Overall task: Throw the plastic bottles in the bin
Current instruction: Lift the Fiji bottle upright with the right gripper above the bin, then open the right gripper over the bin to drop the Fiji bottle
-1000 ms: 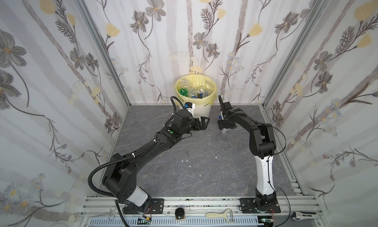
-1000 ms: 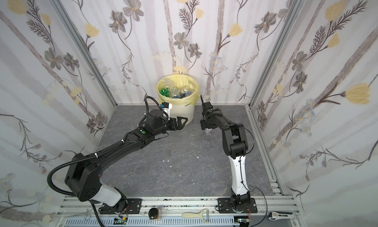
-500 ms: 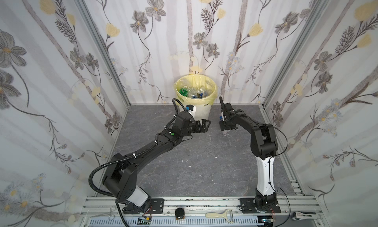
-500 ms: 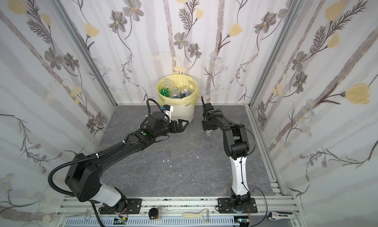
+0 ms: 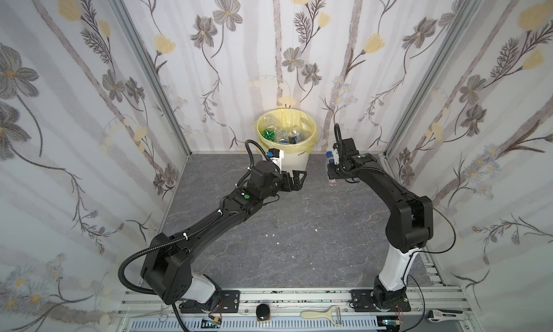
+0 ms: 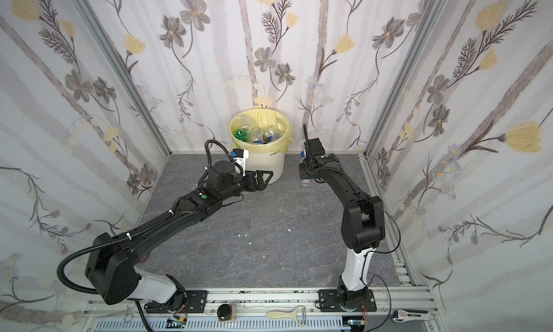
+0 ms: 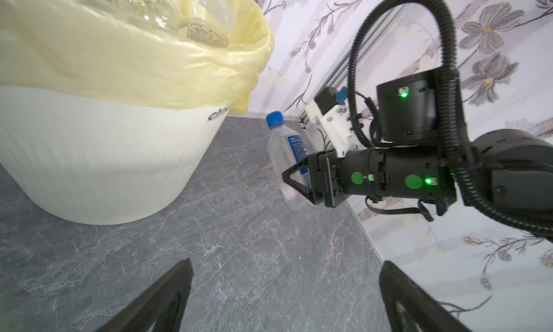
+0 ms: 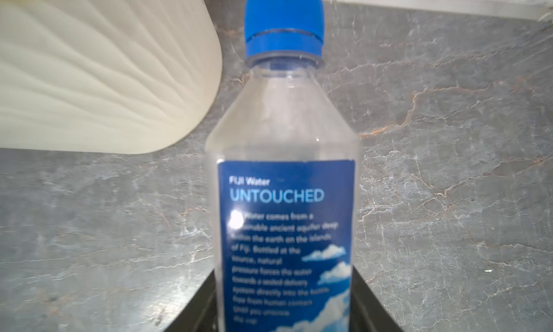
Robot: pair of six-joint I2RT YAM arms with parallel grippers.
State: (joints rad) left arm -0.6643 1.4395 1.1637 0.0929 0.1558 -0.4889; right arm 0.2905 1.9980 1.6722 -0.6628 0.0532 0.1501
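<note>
In both top views the right gripper (image 5: 332, 173) sits low at the back of the floor (image 5: 299, 225), to the right of the bin (image 5: 296, 163) and apart from it. Its jaws are narrowed across the lower body of a blue-capped bottle (image 5: 329, 157). The bin's rim stands higher than the bottle's cap, and the bin already holds many plastic bottles (image 5: 284, 136). No other bottle shows on the floor. The left gripper (image 5: 299, 178) is spread wide and empty, just in front of the bin's wall. In the left wrist view the bottle (image 7: 284, 154) has its long axis near upright, with the cap tipped toward the bin (image 7: 104, 166). The jaws cross that axis low on the label. Whether the base is off the floor cannot be told. In the right wrist view the fingers (image 8: 205, 303) lie against both sides of the bottle (image 8: 284, 121), with the bin's ribbed wall (image 8: 104, 76) beyond and to one side. Judgement: the move ahead turns on height and sideways travel, up past the rim and then across toward the robot's left. The right arm is the nearer one and has the bottle. The floor is a flat, grey, marbled sheet. The flowered side wall (image 6: 419, 136) stands close to the right arm, so there is little room to swing outward.
</note>
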